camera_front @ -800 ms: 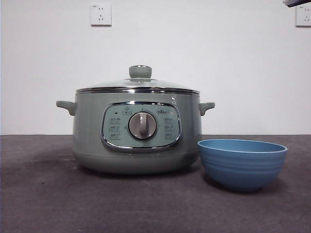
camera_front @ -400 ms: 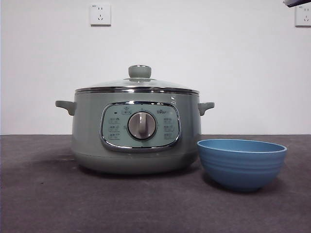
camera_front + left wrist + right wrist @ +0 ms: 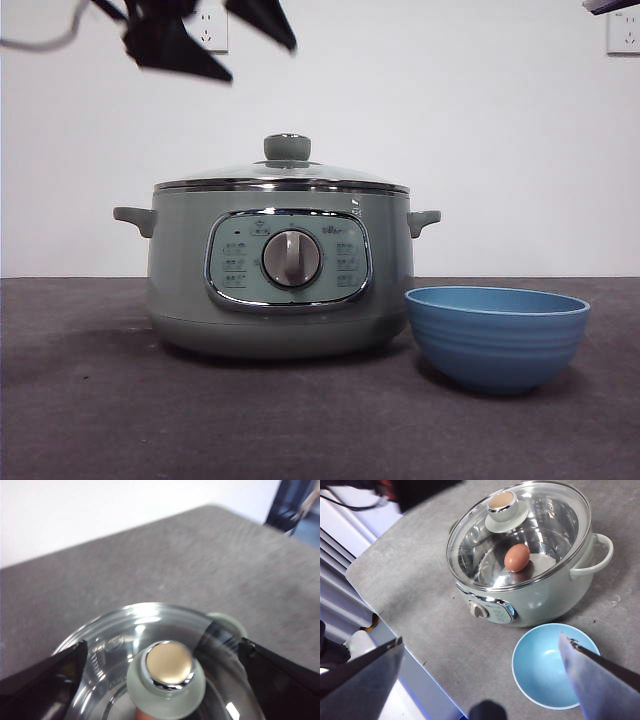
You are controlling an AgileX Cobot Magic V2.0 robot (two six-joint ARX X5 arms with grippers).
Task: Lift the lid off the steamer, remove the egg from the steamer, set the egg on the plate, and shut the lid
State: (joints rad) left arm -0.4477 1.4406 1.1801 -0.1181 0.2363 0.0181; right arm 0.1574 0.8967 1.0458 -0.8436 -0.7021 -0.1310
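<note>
Left gripper point(image 3: 215, 45) above lid point(image 3: 285, 172) (jaws apart).

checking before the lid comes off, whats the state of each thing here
lid: closed on the steamer, knob not gripped
steamer: upright on the table, lidded
egg: inside the steamer, under the glass
plate: empty, beside the steamer
left hand: open, above the lid knob
right hand: open, high above the table

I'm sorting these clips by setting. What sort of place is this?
Probably a lab or test bench staged as a kitchen, not a home. The steamer and the blue plate stand alone on a grey table before a bare white wall with sockets. The left gripper hangs above the lid.
</note>
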